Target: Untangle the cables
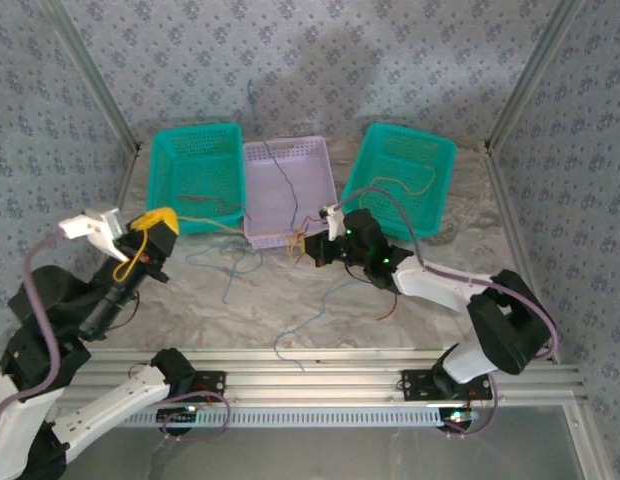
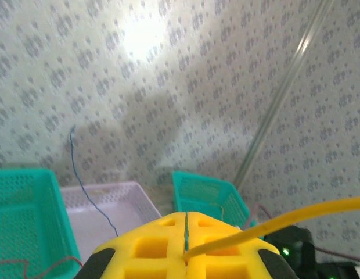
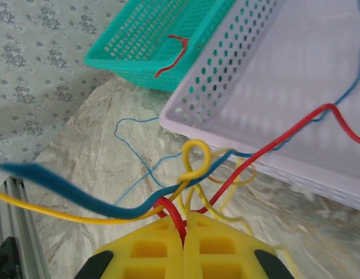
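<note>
The cables meet in a knot [image 1: 293, 240] at the front rim of the lilac basket [image 1: 260, 205]. My left gripper [image 1: 156, 232] is raised at the left, shut on a yellow cable [image 2: 284, 220] that runs right toward the knot. In the left wrist view that gripper [image 2: 186, 232] has its jaws pressed together. My right gripper [image 3: 183, 224] is shut on a red cable [image 3: 175, 214], right at the knot [image 3: 197, 160]. A yellow loop, a blue cable [image 3: 81, 195] and the red one cross there. The red cable [image 3: 296, 131] climbs on into the lilac basket [image 3: 238, 87].
Teal baskets stand left [image 1: 195, 175] and right [image 1: 400, 175] of the lilac one, the left holding a red wire [image 3: 174, 55], the right an orange wire [image 1: 402, 183]. Thin blue wires [image 1: 302, 328] trail over the marble table toward the metal rail [image 1: 310, 380].
</note>
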Available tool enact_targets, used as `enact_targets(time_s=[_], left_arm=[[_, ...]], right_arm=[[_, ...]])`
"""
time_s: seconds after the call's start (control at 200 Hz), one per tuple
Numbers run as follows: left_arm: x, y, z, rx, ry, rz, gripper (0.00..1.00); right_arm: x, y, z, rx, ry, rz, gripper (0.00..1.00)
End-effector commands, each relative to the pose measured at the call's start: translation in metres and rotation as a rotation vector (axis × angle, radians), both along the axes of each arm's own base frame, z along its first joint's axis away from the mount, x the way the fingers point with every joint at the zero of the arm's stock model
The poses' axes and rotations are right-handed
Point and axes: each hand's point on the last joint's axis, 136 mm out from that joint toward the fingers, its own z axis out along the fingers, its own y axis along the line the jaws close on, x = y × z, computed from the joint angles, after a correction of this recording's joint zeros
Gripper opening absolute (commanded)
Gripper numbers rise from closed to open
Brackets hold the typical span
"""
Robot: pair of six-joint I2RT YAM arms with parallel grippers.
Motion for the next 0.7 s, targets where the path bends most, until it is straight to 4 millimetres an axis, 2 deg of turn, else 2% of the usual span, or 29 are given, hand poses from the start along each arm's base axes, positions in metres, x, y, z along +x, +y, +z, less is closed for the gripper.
enact_targets(time_s=[0.0,0.11,0.255,0.385,0.525,0.695], left_arm=[[-0.001,0.021,0.018,0.07,-0.057,0.096,0.0],[-0.004,0.033,0.034,0.087,-0.087,0.149,0.0],[-0.002,0.041,0.051,0.111,-0.109,0.195,0.0],[0.001,0.05,0.067,0.123,-0.137,0.26,0.0],[0.0,0.06,0.093,0.123,-0.189,0.322,0.0],[0.003,0.062,0.117,0.123,-0.232,0.365,0.0]], right_arm=[[-0.008,-0.023,-0.01,-0.059,0.015,-0.009,0.03],[-0.008,-0.046,-0.001,-0.065,-0.004,-0.056,0.03],[-0.011,-0.077,0.019,-0.017,-0.036,-0.125,0.02],[-0.015,-0.107,0.029,-0.01,-0.05,-0.198,0.02],[-0.016,-0.134,0.024,-0.008,-0.03,-0.285,0.02],[-0.015,-0.153,0.013,-0.023,0.008,-0.357,0.03]])
